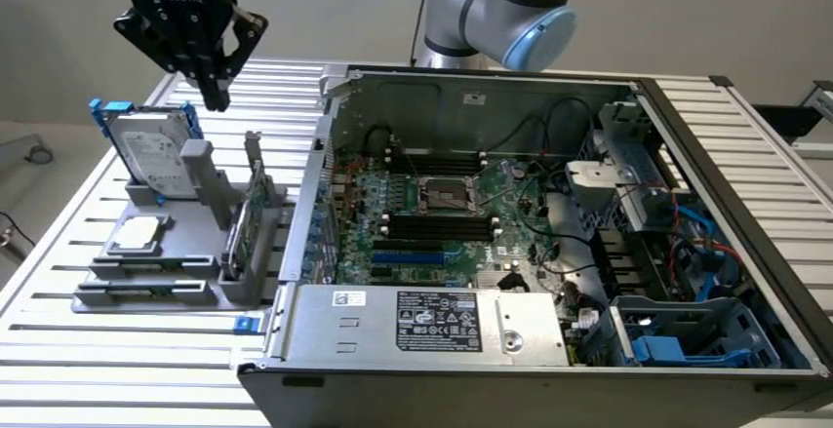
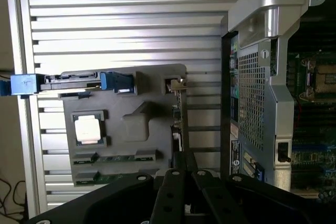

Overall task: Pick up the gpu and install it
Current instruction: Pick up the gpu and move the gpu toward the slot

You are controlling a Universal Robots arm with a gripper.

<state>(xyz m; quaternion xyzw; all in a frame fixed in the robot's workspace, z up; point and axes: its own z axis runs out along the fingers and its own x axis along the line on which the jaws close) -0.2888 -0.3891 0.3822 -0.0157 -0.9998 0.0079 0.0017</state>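
Observation:
The gpu (image 1: pixel 253 206) stands on edge in a slot of the grey parts holder (image 1: pixel 154 290) on the slatted table, at the exterior view's left of the open computer case (image 1: pixel 390 323). My gripper (image 1: pixel 215 99) hangs well above the holder, over the gpu, its black fingers pressed together with nothing between them. In the wrist view the gpu (image 2: pixel 178 113) shows as a thin edge with its silver bracket end, just beyond the shut gripper (image 2: pixel 185 163).
A silver hard drive in a blue frame (image 1: pixel 148 151) stands upright in the holder, and a square processor chip (image 1: pixel 139 235) lies flat on it. The case's motherboard (image 1: pixel 436 215) lies exposed, with cables and blue drive bays (image 1: pixel 690 330) at the exterior view's right.

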